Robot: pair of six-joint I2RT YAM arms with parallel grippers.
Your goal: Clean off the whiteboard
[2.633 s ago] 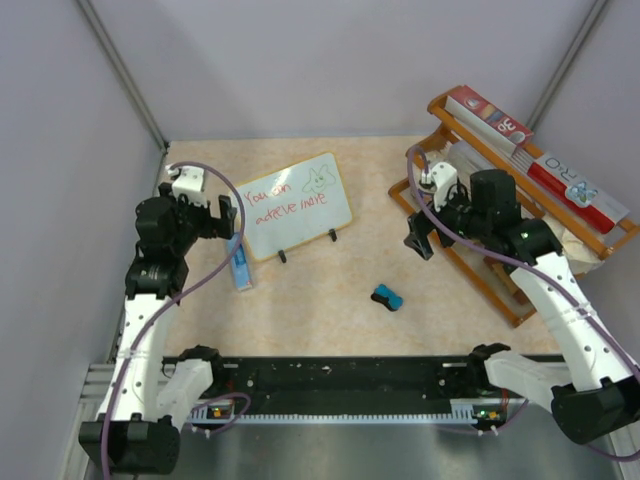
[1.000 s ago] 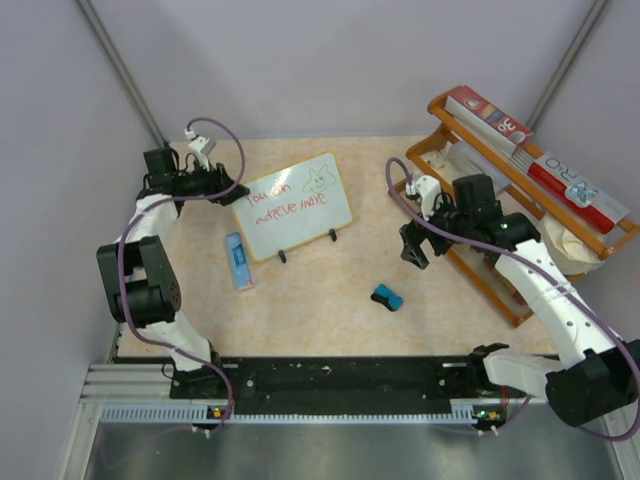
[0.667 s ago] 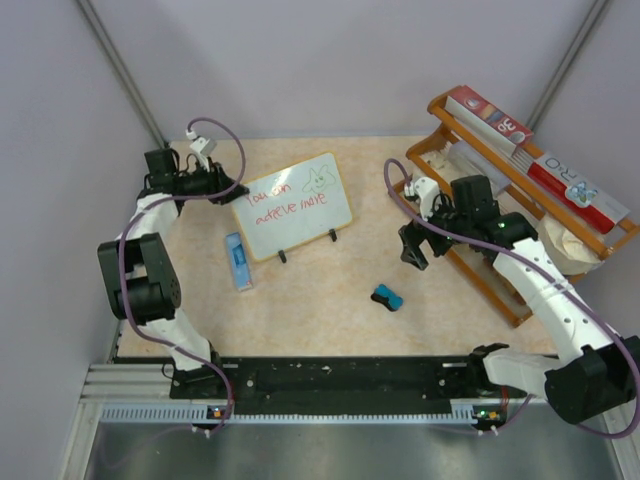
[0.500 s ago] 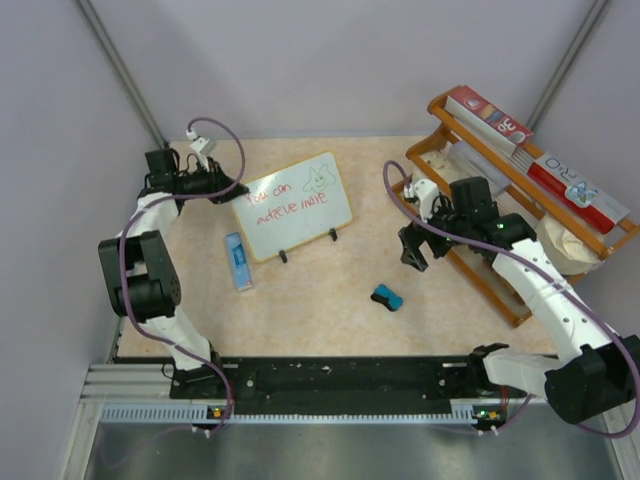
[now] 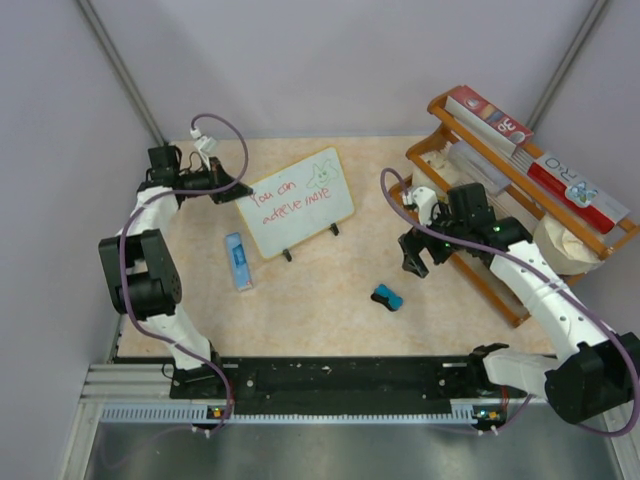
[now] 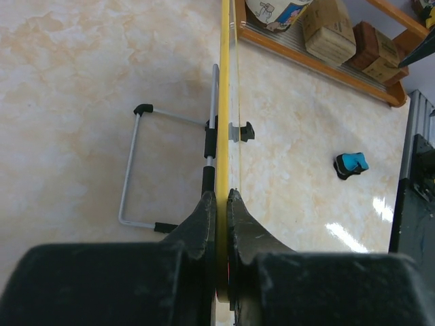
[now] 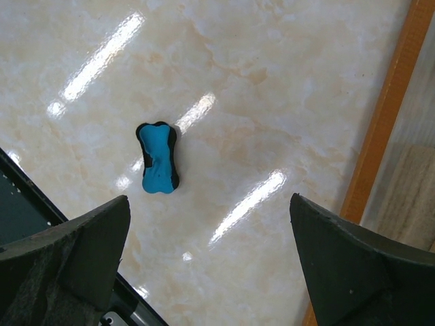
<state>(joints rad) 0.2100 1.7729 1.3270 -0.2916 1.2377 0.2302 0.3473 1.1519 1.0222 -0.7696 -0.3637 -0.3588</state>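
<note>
Closing over the last second, the left fingers (image 6: 202, 224) now pinch the whiteboard (image 5: 300, 203) by its yellow side edge, which runs edge-on straight ahead between them, its writing hidden. Spread wide and empty, the right fingers (image 7: 81, 251) hang above the eraser (image 7: 158, 167), which is wholly in frame.

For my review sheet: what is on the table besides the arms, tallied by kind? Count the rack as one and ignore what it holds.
whiteboard: 1
eraser: 1
blue marker box: 1
wooden rack: 1
Total: 4
</note>
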